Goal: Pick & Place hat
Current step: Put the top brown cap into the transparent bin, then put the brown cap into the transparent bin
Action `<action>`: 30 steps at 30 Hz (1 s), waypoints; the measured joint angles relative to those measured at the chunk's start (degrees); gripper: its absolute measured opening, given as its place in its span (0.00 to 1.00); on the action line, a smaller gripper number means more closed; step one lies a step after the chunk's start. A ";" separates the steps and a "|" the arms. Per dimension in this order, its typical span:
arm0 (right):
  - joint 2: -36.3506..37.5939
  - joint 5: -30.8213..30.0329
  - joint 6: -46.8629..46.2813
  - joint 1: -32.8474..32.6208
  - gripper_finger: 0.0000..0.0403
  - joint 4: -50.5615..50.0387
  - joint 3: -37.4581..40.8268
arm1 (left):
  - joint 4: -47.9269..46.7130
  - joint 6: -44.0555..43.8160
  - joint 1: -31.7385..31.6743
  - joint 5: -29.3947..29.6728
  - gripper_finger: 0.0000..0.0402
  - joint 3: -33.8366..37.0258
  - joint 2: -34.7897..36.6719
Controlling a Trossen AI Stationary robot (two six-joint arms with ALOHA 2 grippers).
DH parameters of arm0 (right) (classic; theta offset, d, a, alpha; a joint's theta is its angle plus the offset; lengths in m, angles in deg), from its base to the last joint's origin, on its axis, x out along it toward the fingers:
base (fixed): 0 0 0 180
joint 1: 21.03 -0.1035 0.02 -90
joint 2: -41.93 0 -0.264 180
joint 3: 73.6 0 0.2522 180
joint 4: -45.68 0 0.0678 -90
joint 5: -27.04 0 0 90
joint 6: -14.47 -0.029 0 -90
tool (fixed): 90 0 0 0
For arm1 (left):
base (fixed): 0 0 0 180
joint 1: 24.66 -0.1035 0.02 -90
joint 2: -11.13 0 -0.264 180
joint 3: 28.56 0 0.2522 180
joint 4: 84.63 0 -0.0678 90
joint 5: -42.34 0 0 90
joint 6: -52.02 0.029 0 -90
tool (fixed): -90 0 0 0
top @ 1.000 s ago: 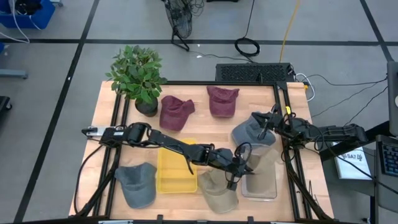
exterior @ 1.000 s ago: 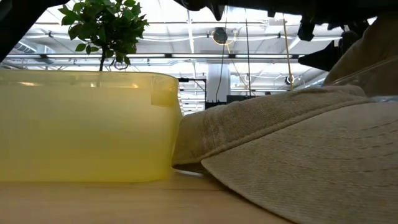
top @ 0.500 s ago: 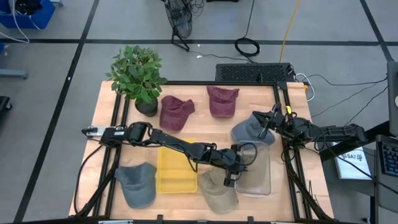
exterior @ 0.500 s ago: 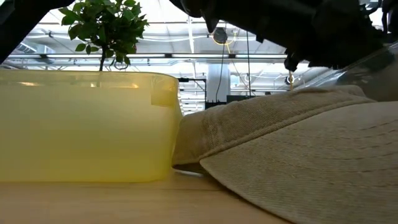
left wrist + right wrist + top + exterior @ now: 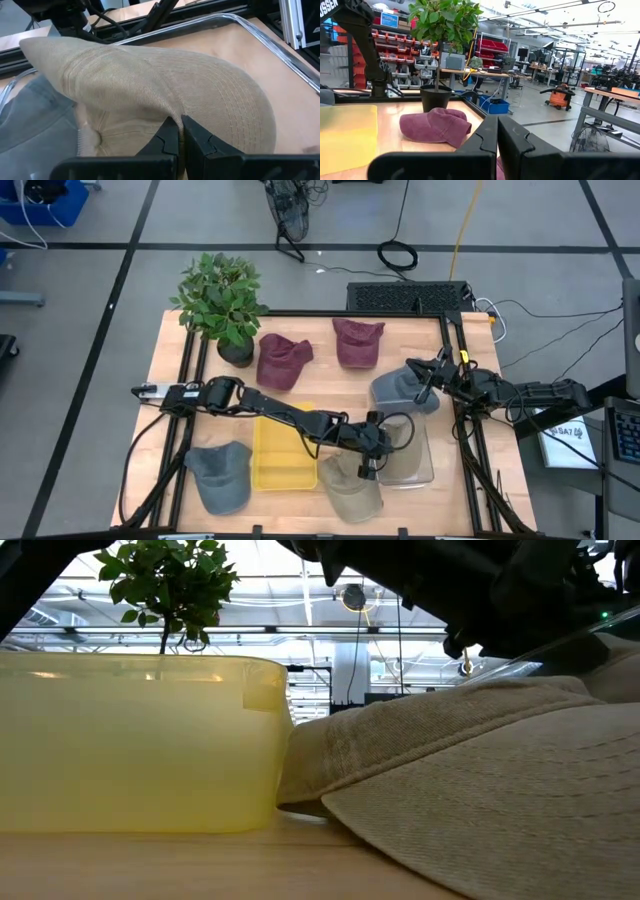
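High view: my left gripper (image 5: 375,442) over the clear plastic bin (image 5: 425,470), right gripper (image 5: 428,373) waiting by the grey cap (image 5: 400,390); left wrist view: fingers pinched on the tan corduroy cap (image 5: 210,100) inside that bin; placement near done, release remaining

High view straight down on table (image 5: 170,370), low view level at tabletop, both sharing yellow bin (image 5: 130,740).

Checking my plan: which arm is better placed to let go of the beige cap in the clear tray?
Left. The left gripper is pinched on the beige corduroy cap inside the clear plastic tray; the right gripper sits farther off, by the grey cap.
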 joint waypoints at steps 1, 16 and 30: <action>0.00 0.02 -0.08 -0.02 0.00 -0.02 0.00 | 0.00 0.01 0.00 -0.30 0.02 0.00 0.00; 0.00 0.24 -0.22 -0.02 0.00 -0.37 0.00 | 2.93 2.14 -0.11 -2.43 0.47 0.10 2.04; 0.02 2.75 -0.39 -0.02 0.00 0.21 -0.16 | -31.41 -5.08 4.64 -1.91 0.62 0.00 20.60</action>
